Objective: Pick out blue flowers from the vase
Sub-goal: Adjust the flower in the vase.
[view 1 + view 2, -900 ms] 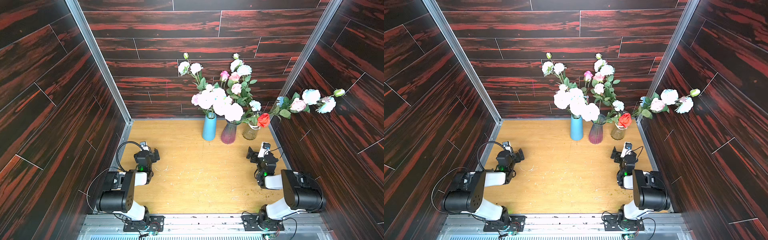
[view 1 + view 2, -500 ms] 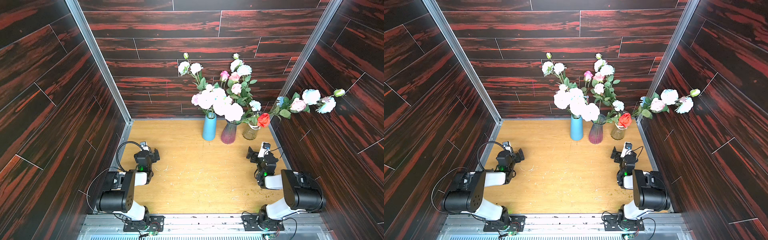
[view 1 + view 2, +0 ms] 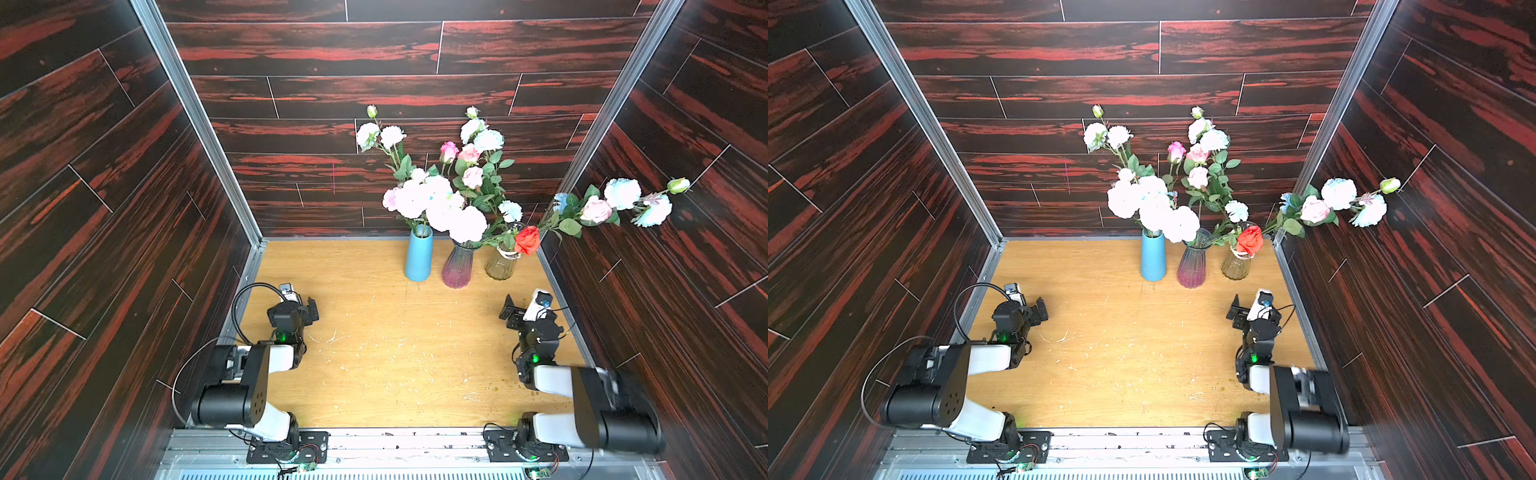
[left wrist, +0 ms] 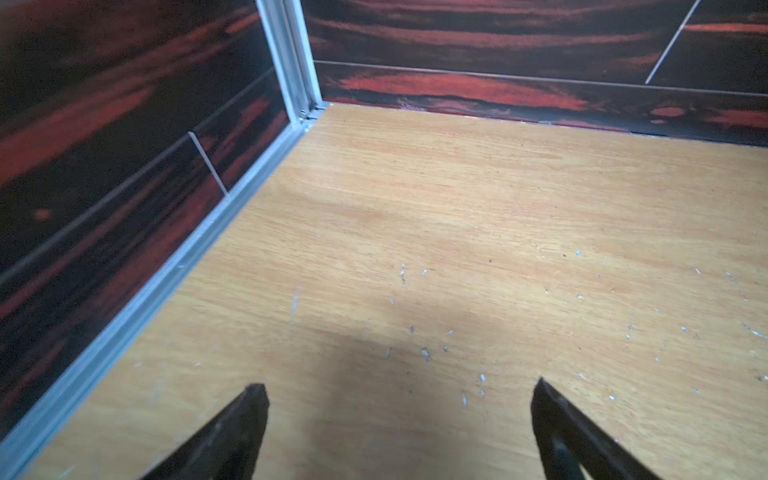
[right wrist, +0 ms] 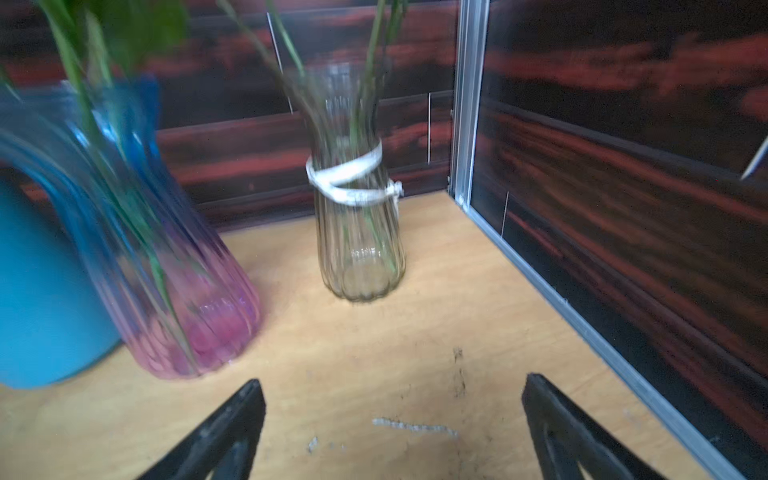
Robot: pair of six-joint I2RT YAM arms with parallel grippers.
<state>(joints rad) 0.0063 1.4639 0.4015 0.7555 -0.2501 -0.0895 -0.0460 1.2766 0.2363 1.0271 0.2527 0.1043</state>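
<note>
Two open claws hover over the wooden table.
Three vases stand ahead of the right claw; the clear vase is nearest. The blue flowers lean out of it, up high past that claw. The left claw is far from them, wide open too, holding nothing.

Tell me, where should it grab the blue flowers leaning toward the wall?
Probably low on the thin stem of the blue flowers, just above the clear vase, from the front with the open right gripper: the spray leans sideways, heads far out.
</note>
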